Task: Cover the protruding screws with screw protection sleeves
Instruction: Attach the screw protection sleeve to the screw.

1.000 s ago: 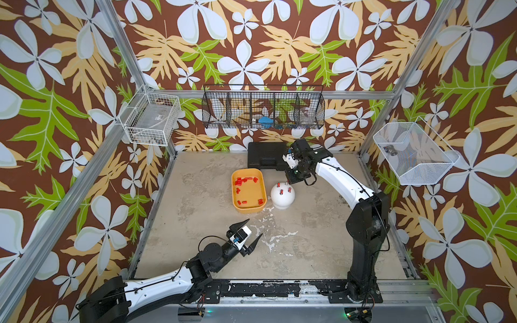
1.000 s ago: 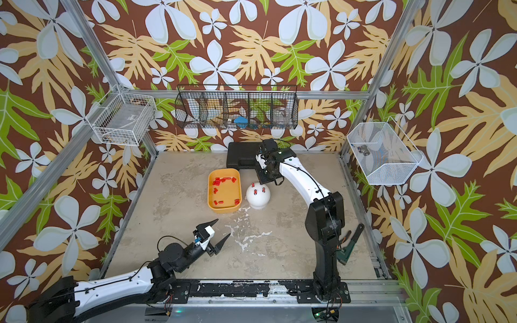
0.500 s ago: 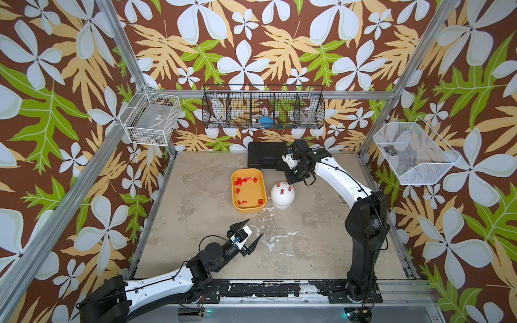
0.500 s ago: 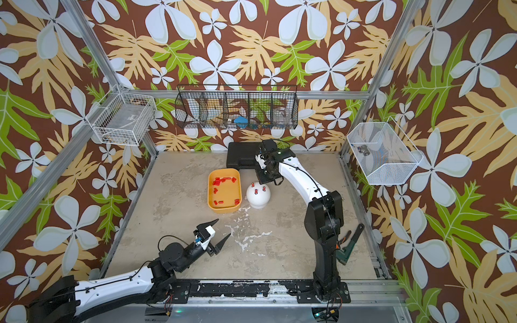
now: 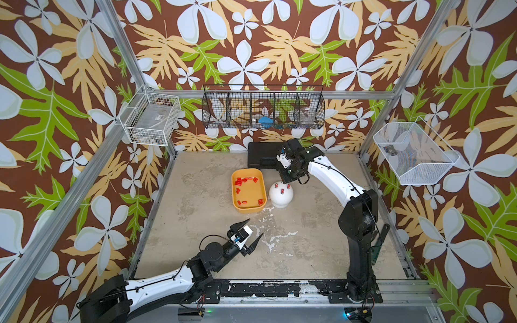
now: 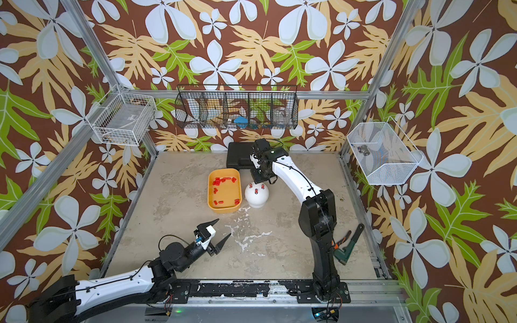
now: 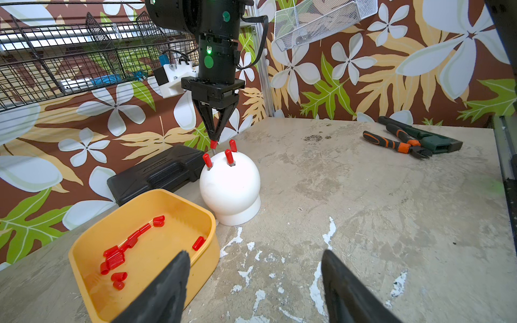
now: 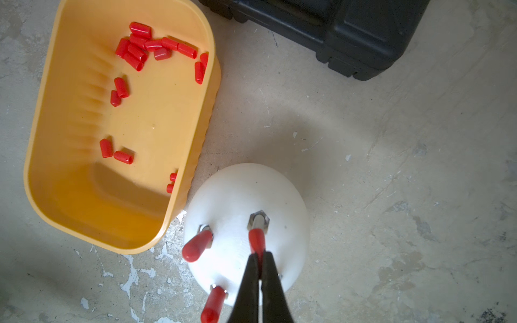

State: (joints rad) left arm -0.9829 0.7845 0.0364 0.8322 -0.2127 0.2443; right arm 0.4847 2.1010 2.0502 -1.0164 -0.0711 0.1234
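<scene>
Right now the right gripper [image 7: 214, 140] hangs straight above the white dome [image 7: 229, 190], its fingers [image 8: 247, 285] pinched tight on the top end of a red sleeve [image 8: 256, 237]. That sleeve sits partway down one screw [image 8: 258, 221]; a short run of bare metal and the hex nut show beneath it. On the same dome, three more sleeves [image 7: 229, 156] cap the other screws, clustered round the crown.

In both top views the dome stands on the surface [image 5: 195, 195] just beside the yellow tray [image 5: 250, 188], at the tray's 3 o'clock; whether the two touch cannot be told. In the tray lie loose sleeves [image 8: 140, 47], most bunched at its 12 o'clock end and a few toward 6 o'clock. A closed black case [image 5: 263, 158] lies at the dome's 11 o'clock, against the back wall.

The left gripper [image 5: 255, 227] is well apart from all this, at 6 o'clock from the tray and pointing toward 2 o'clock. Its fingers [image 7: 167, 288] are spread wide with nothing between them. A few hand tools [image 6: 348, 246] lie at the dome's 4 o'clock, past the right arm's base.
</scene>
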